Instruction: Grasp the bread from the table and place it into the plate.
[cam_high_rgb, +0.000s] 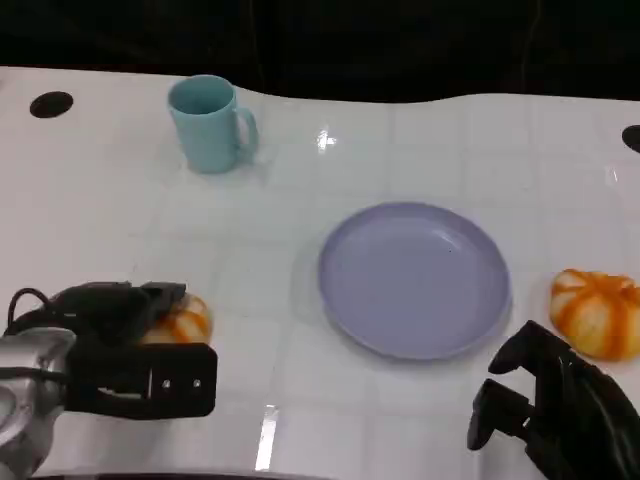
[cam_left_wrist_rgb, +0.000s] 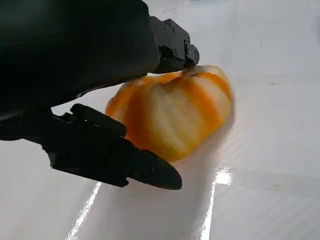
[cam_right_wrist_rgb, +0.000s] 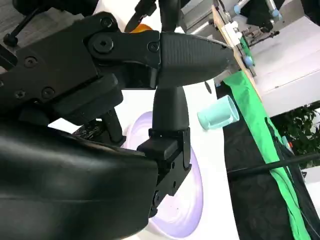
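An orange-and-white striped bread (cam_high_rgb: 188, 322) (cam_left_wrist_rgb: 172, 115) lies on the white table at the lower left. My left hand (cam_high_rgb: 120, 350) (cam_left_wrist_rgb: 100, 90) grips it: one finger presses its top and the thumb (cam_left_wrist_rgb: 125, 165) lies against its near side. The lavender plate (cam_high_rgb: 415, 280) (cam_right_wrist_rgb: 185, 200) stands to the right of it, with nothing on it. My right hand (cam_high_rgb: 555, 405) (cam_right_wrist_rgb: 125, 100) hovers near the front edge, just past the plate's right rim, fingers apart and holding nothing.
A second striped bread (cam_high_rgb: 598, 312) lies right of the plate, just beyond my right hand. A light-blue mug (cam_high_rgb: 208, 123) (cam_right_wrist_rgb: 220, 114) stands at the back left. Dark round holes (cam_high_rgb: 51, 104) mark the table's far corners.
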